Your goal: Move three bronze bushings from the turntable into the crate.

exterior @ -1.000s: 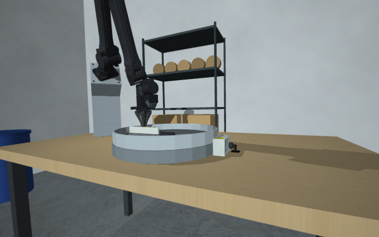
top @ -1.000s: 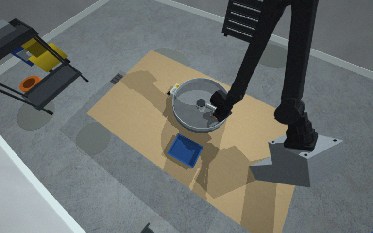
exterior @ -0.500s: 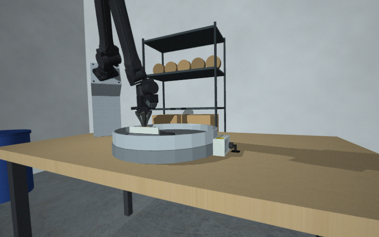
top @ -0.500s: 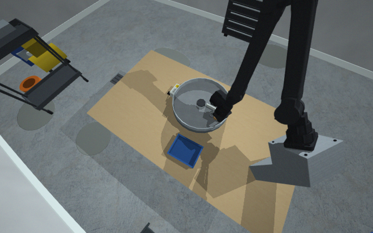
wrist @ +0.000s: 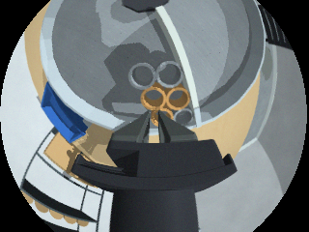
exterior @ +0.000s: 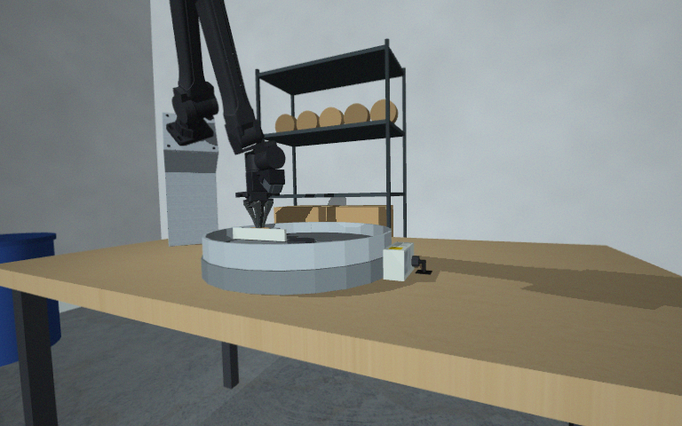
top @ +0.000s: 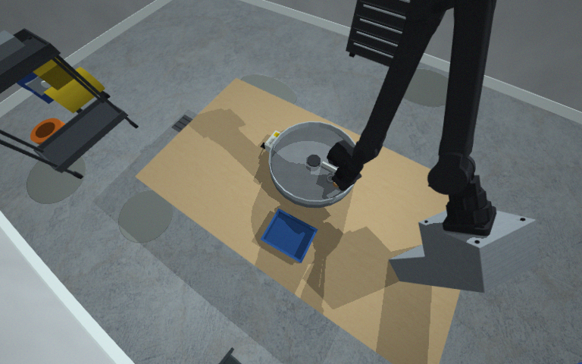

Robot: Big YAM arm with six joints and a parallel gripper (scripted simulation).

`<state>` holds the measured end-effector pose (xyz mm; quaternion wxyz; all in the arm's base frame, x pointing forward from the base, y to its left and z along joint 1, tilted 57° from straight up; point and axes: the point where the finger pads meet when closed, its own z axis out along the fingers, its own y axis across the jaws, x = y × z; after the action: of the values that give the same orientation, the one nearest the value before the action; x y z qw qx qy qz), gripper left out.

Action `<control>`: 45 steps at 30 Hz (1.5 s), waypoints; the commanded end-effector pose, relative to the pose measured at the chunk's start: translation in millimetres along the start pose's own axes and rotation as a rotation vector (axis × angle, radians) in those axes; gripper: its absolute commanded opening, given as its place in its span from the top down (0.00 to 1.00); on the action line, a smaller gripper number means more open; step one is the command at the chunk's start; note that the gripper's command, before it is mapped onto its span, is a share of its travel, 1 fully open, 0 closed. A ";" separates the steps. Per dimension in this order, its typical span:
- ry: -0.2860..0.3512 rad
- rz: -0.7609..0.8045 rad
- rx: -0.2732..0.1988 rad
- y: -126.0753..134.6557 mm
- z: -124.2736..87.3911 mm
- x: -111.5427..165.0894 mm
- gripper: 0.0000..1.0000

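Observation:
The grey turntable stands mid-table with a white bar running from its dark hub. In the wrist view, a cluster of bushings lies on the turntable: two bronze bushings and silver bushings. A third bronze bushing shows partly between and below my fingertips. My gripper hangs over the cluster near the rim, fingers nearly together, gripping nothing that I can see. The blue crate sits on the table in front of the turntable and looks empty.
A white motor box sits against the turntable's side. My arm's grey base block stands at the table's right. A shelf rack with discs and boxes stands behind the table, and a blue barrel stands at the left.

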<state>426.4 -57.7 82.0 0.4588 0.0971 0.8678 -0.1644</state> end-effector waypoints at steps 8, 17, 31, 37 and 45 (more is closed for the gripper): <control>0.029 -0.010 0.013 -4.2 12.8 7.9 0.88; 0.029 -0.010 0.013 -4.2 12.8 7.9 0.88; 0.030 -0.010 0.013 -4.3 18.1 8.4 0.88; 0.030 -0.010 0.013 -4.3 18.1 8.4 0.88; 0.030 -0.010 0.013 -4.3 18.1 8.4 0.88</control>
<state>428.4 -57.0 83.2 0.4636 0.0954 0.8656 -0.1633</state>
